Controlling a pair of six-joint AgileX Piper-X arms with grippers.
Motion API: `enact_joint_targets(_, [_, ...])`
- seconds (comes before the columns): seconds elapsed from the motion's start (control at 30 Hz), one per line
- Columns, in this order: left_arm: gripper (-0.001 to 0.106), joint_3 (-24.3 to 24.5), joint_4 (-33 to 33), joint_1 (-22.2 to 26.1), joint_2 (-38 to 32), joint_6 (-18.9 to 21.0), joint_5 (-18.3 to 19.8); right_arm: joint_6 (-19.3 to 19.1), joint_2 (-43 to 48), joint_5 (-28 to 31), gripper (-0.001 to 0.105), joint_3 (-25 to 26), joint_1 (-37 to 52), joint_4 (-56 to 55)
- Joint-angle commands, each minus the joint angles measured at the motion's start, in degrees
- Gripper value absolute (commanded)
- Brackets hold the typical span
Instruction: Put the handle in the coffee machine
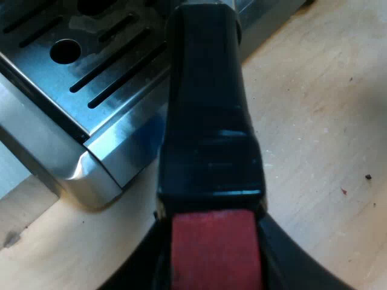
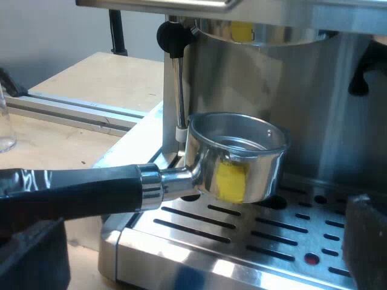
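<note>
Espresso machine [image 2: 314, 90] and measuring glass [image 2: 5, 127] on pale wooden table [image 2: 54, 145].

My left hand [image 1: 213, 248] has two black fingers [image 1: 296, 266], smooth and faintly glossy, with edges that sweep outward in broad curves. My right hand [image 2: 196, 248] has the same black fingers [image 2: 27, 260]. They look like blunt, squared blocks, matte and slightly scuffed, with a dull grey sheen along their upper edges and flat, plain faces.
</note>
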State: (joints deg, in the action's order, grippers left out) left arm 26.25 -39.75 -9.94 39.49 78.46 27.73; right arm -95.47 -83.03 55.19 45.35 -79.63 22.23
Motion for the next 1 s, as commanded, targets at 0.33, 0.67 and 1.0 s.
enact_joint_targets(0.33, [0.000, 0.87, 2.64, 0.14, -0.29, -0.40, 1.18, 3.20, 0.28, 3.13, 0.093, -0.03, 0.07, -0.23])
enact_joint_targets(0.67, [0.000, 0.87, 2.75, 0.14, -0.29, -0.40, 1.18, 0.94, 0.28, 3.25, 0.093, -0.03, 0.07, -2.17])
enact_joint_targets(1.0, [0.000, 0.87, 2.75, 0.14, -0.29, -0.40, 1.18, 0.96, 0.28, 3.06, 0.093, -0.03, 0.07, -4.49])
